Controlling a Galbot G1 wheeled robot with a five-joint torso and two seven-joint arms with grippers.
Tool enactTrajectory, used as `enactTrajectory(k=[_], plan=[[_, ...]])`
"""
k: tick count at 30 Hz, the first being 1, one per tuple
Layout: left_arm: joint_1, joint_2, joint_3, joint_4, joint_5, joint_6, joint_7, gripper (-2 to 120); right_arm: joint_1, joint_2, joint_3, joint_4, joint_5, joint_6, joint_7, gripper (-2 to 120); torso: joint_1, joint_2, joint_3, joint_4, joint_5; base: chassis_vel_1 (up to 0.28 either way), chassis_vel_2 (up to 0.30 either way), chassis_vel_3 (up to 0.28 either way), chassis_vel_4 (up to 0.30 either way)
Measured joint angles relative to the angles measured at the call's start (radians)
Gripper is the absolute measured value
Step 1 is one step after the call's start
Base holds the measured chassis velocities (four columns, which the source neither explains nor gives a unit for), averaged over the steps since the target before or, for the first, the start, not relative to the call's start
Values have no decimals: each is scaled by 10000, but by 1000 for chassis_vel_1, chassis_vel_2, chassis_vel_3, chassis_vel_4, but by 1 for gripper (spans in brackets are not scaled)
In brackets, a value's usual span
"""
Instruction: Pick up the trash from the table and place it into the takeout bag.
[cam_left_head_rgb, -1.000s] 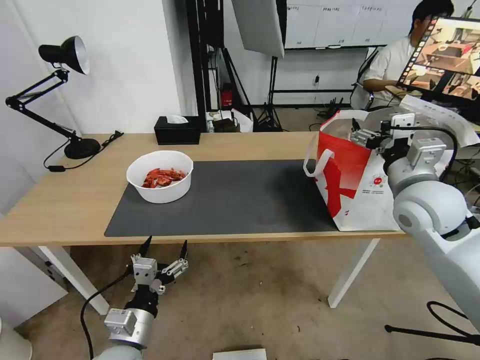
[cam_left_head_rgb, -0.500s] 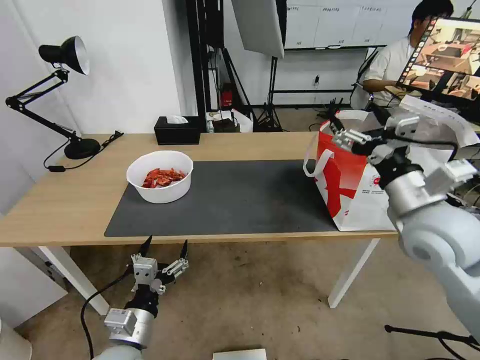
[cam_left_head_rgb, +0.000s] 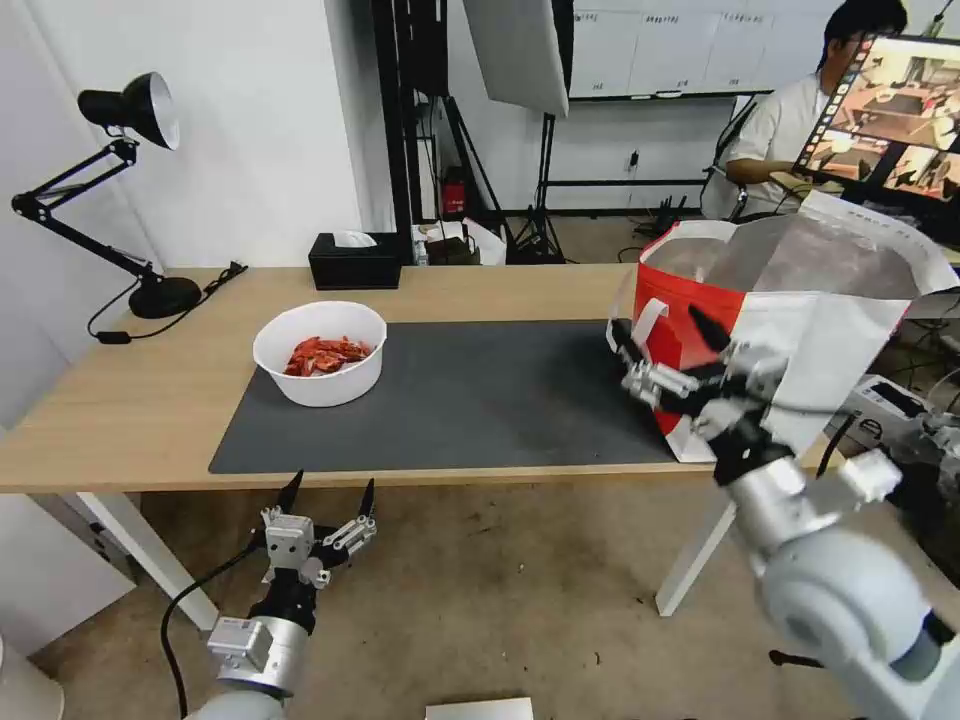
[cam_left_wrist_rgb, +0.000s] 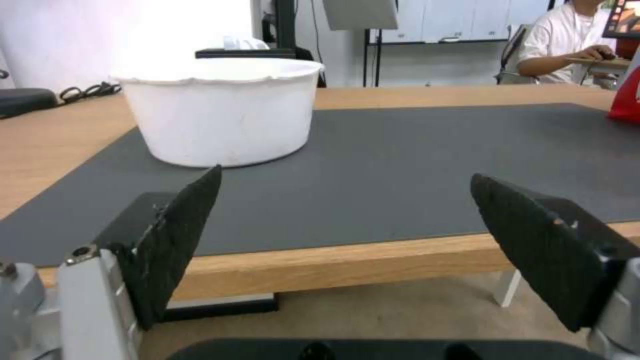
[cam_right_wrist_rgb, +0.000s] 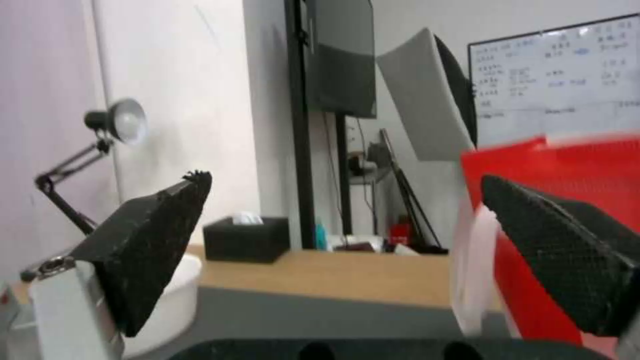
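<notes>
From the head camera: one round white bowl of red shells (cam_left_head_rgb: 319, 352) sits on the dark grey rectangular mat (cam_left_head_rgb: 480, 400) on the light-wood table (cam_left_head_rgb: 130, 400). One white-and-red foil-lined takeout bag (cam_left_head_rgb: 790, 340) stands at the mat's right end. The right gripper (cam_left_head_rgb: 662, 345), spread wide and empty, hovers before the bag. The left gripper (cam_left_head_rgb: 328, 495) waits below the table's front edge.

Left wrist camera: that gripper's fingers (cam_left_wrist_rgb: 180, 235) gape, holding nothing, facing the bowl (cam_left_wrist_rgb: 220, 110).

Right wrist camera: wide-open fingers (cam_right_wrist_rgb: 147, 240); bag (cam_right_wrist_rgb: 567, 165) just beside.

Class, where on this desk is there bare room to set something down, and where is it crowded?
Bare: the grey mat between the white bowl and the takeout bag; the wood between lamp base and bowl. Crowded: beside the bag, where the open right gripper hovers.
</notes>
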Motion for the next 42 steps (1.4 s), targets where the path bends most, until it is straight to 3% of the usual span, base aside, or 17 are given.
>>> enactTrajectory(k=[12, 42], plan=[[1, -32, 73, 106, 46, -29, 3, 100, -1705, 1179, -612, -1844, -2414, 1959, 442, 100, 0, -1, 1, -1, 1, 0, 0, 0, 0], [187, -91, 0, 134, 116, -48, 196, 100, -1969, 1336, -1084, -2337, -2461, 1267, 885, 100, 0, -1, 1, 0, 0, 0, 0, 0, 0]])
